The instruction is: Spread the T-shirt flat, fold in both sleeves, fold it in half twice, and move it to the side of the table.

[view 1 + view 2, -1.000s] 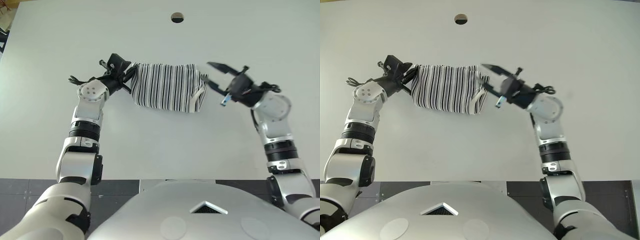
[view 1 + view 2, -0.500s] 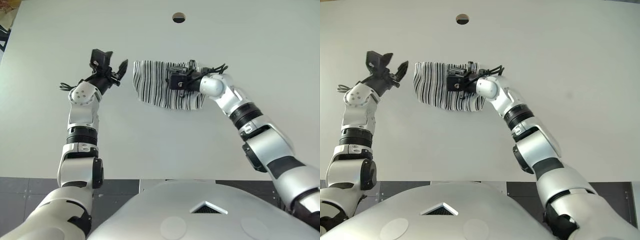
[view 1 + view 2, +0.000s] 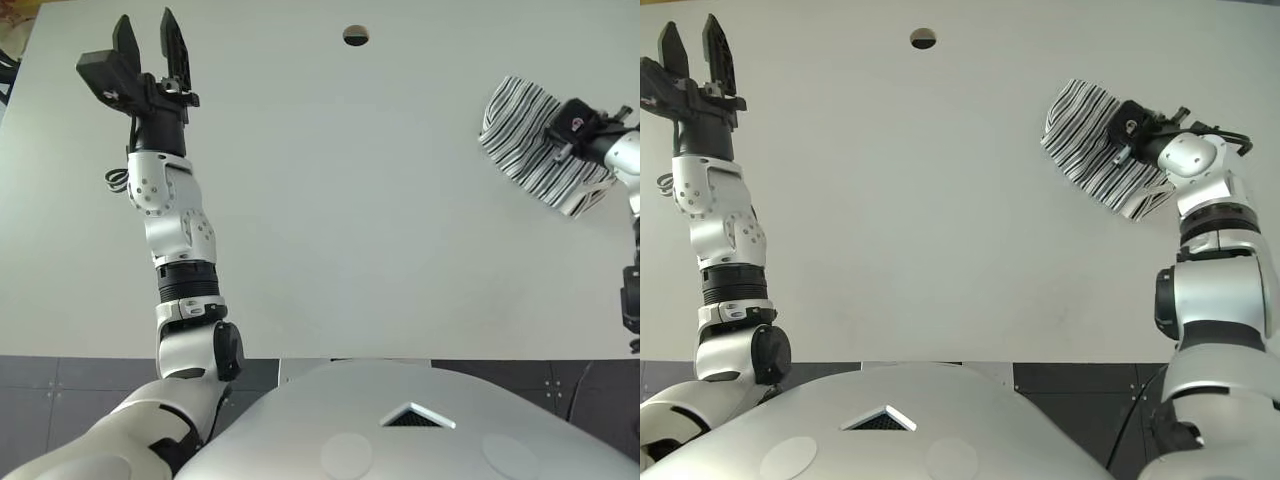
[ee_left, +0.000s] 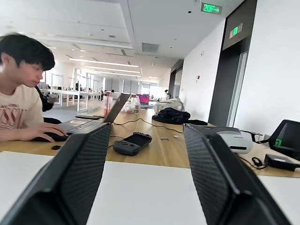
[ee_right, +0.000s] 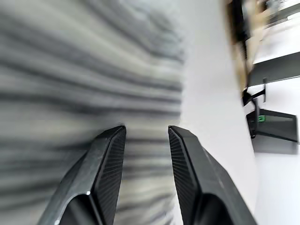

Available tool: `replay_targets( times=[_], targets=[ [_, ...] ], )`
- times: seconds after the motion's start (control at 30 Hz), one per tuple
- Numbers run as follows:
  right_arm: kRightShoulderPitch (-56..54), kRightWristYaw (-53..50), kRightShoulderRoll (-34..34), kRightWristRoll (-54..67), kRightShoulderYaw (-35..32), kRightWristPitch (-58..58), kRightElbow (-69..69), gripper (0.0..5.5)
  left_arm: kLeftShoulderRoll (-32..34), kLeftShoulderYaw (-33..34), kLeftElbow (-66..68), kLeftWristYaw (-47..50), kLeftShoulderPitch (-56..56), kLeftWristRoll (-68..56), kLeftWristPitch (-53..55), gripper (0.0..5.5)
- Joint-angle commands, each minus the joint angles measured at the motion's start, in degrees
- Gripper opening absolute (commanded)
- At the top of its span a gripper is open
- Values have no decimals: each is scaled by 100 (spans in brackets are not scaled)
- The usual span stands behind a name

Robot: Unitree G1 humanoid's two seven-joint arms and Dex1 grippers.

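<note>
The folded black-and-white striped T-shirt (image 3: 525, 140) lies tilted on the white table (image 3: 350, 230) at its far right side. My right gripper (image 3: 1123, 128) sits on the shirt's near right part, with its fingers parted and pressing on the cloth. In the right wrist view both dark fingers (image 5: 105, 173) lie against the striped fabric (image 5: 84, 70) with a narrow gap between them. My left gripper (image 3: 147, 20) is raised high over the table's far left corner, well away from the shirt. It is open with nothing between its fingers (image 4: 79, 178).
A round cable hole (image 3: 354, 36) sits in the table near its far edge, at the middle. Bare white tabletop stretches between the two arms. Beyond the table's far edge, the left wrist view takes in a wooden desk (image 4: 154, 157) with a laptop and small items.
My right gripper has pulled the folded T-shirt from the table's middle to its right side. The left arm has let go, swung back left and lifted, with its gripper open.
</note>
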Motion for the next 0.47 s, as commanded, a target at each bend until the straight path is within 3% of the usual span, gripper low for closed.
replay_targets(
  times=[0.03, 0.13, 0.2, 0.33, 0.37, 0.4, 0.47],
  targets=[
    [-885, -2414, -109, 139, -870, -1595, -736, 170, -158, 182, -213, 319, 21, -69, -1, 285],
    [-797, -3358, 137, 115, -1219, -2332, -1424, 170, -338, 184, -332, 462, -81, -149, 62, 285],
    [-622, -2662, 1129, 1257, -1450, -2218, -1579, 170, -424, 149, -223, 555, -458, -265, 340, 285],
    [-100, -21, 2837, 3818, -1503, -159, -2584, 170, -357, -86, 428, 1300, -1241, 792, -149, 285],
    [109, 125, 3076, 4035, -1417, 274, -2929, 170, -375, -132, 573, 1822, -1416, 1177, -22, 285],
    [239, -501, 3231, 3709, -1392, 510, -3088, 170, -357, -245, 685, 2049, -1516, 1516, -49, 285],
    [389, -1119, 3421, 3682, -1475, 1369, -3529, 170, -299, -531, 798, 1975, -1545, 1887, -245, 285]
  ],
)
